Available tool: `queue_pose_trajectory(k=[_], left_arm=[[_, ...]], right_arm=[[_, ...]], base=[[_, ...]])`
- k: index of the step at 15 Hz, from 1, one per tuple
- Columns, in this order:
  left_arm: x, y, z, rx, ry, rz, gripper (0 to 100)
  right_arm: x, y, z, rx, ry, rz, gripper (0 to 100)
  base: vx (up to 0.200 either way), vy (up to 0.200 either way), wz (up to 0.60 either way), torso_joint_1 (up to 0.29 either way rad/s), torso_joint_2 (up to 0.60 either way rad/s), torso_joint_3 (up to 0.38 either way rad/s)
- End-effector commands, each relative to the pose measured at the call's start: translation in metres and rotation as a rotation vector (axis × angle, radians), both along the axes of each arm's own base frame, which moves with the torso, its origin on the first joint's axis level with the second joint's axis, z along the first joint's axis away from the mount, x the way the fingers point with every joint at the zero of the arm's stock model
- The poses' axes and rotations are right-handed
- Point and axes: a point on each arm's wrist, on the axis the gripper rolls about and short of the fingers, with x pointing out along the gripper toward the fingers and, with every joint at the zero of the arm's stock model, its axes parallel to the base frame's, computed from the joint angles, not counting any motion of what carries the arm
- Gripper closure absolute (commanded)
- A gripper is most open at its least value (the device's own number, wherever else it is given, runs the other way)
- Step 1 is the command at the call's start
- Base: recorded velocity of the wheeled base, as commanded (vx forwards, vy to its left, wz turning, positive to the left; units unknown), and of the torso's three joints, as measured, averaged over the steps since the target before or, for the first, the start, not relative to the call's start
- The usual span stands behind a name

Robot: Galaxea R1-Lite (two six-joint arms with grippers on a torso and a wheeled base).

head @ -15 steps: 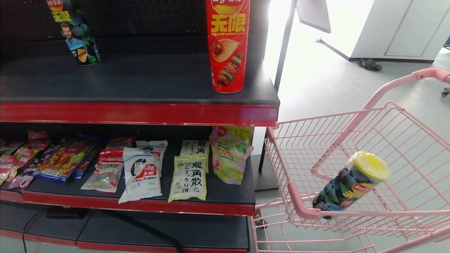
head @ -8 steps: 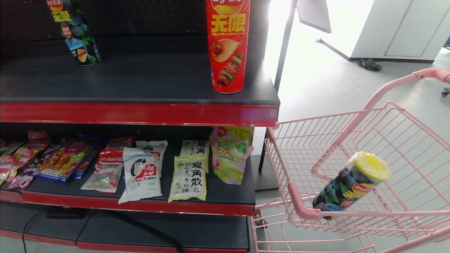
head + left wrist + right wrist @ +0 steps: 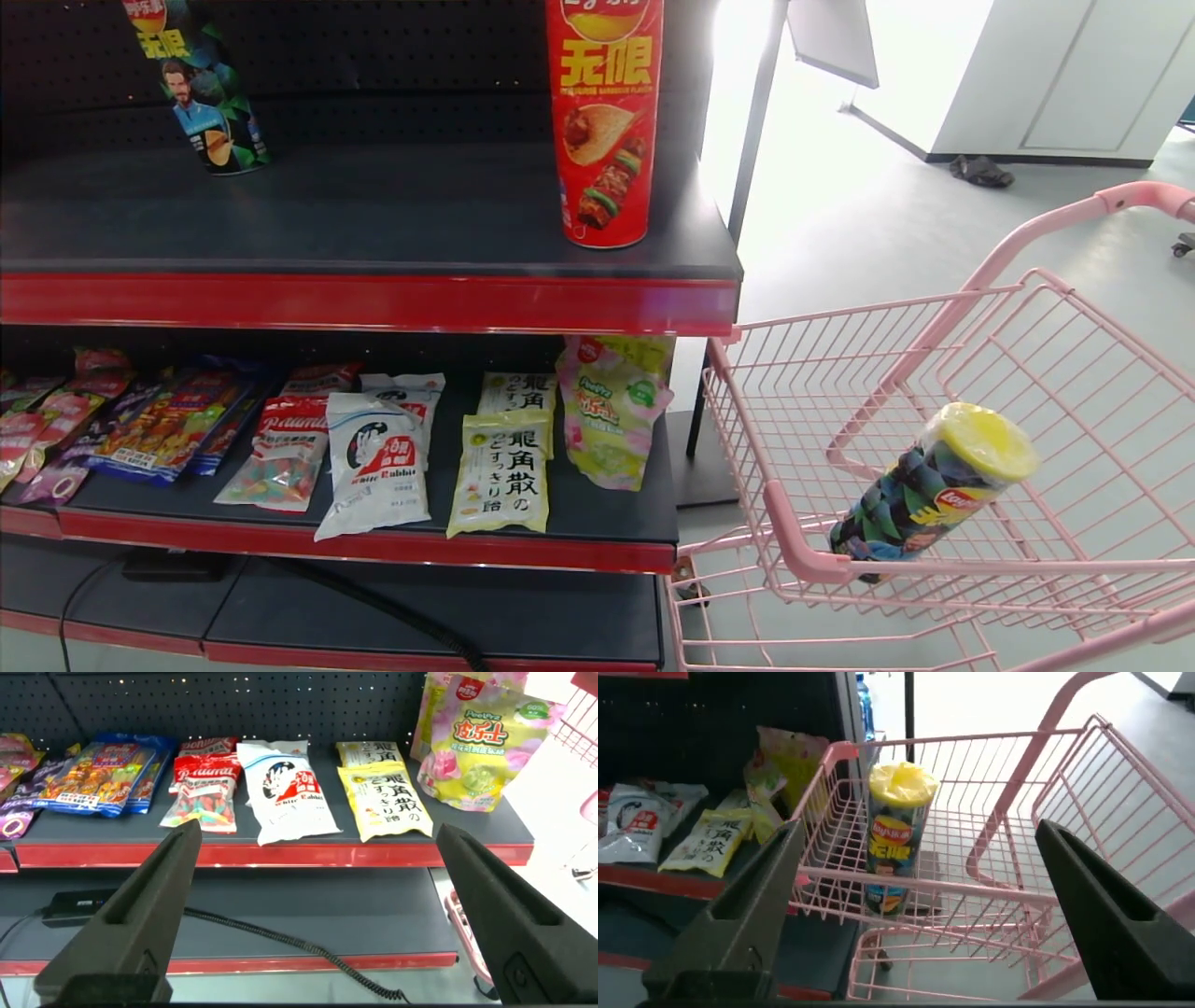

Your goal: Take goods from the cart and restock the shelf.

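Observation:
A pink wire cart (image 3: pixel 934 308) stands to the right of the shelf unit. In its basket a dark patterned chip can with a yellow lid (image 3: pixel 934 490) leans on the front rim; the right wrist view has the can (image 3: pixel 896 831) upright behind the cart's rim (image 3: pixel 906 882). On the upper shelf (image 3: pixel 373 224) stand a red chip can (image 3: pixel 605 121) at the right and a dark chip can (image 3: pixel 201 89) at the far left. My right gripper (image 3: pixel 920 910) is open, held in front of the cart. My left gripper (image 3: pixel 313 905) is open, facing the lower shelves.
The middle shelf (image 3: pixel 597 523) holds several flat snack bags (image 3: pixel 499 471), seen too in the left wrist view (image 3: pixel 280 789). A black cable (image 3: pixel 392 607) runs along the bottom shelf. The upper shelf is bare between the two cans. Grey floor lies beyond the cart.

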Motion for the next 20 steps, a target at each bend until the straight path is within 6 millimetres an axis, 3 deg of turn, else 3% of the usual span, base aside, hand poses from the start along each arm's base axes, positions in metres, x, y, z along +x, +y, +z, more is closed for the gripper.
queue_pose_trajectory(k=[1,2,4,5,6,7,9,12,15,20], left_arm=[[0.000,0.000,0.000,0.000,0.001,0.000,0],[0.000,0.000,0.000,0.000,0.001,0.000,0],[0.000,0.000,0.000,0.000,0.001,0.000,0],[0.000,0.000,0.000,0.000,0.001,0.000,0],[0.000,0.000,0.000,0.000,0.001,0.000,0],[0.000,0.000,0.000,0.000,0.001,0.000,0],[0.000,0.000,0.000,0.000,0.001,0.000,0],[0.000,0.000,0.000,0.000,0.001,0.000,0],[0.000,0.000,0.000,0.000,0.001,0.000,0],[0.000,0.000,0.000,0.000,0.001,0.000,0]], right_arm=[[0.099,0.013,0.073,0.000,0.221,0.161,0],[0.125,0.016,0.065,0.022,0.250,0.157,0],[0.146,0.020,0.051,0.036,0.277,0.187,0],[0.147,0.020,0.047,0.042,0.302,0.199,0],[0.144,0.021,0.021,0.054,0.394,0.204,0],[0.145,0.019,0.011,0.070,0.429,0.189,0],[0.155,0.010,0.008,0.092,0.390,0.118,0],[0.160,0.011,-0.020,0.097,0.474,0.129,0],[0.174,0.013,-0.023,0.097,0.472,0.166,0],[0.172,0.016,-0.026,0.091,0.482,0.193,0]], base=[[0.000,0.000,0.00,0.000,0.00,0.000],[0.000,0.000,0.00,0.000,0.00,0.000],[0.000,0.000,0.00,0.000,0.00,0.000],[0.000,0.000,0.00,0.000,0.00,0.000],[0.000,0.000,0.00,0.000,0.00,0.000],[0.000,0.000,0.00,0.000,0.00,0.000],[0.000,0.000,0.00,0.000,0.00,0.000],[0.000,0.000,0.00,0.000,0.00,0.000],[0.000,0.000,0.00,0.000,0.00,0.000],[0.000,0.000,0.00,0.000,0.00,0.000]])
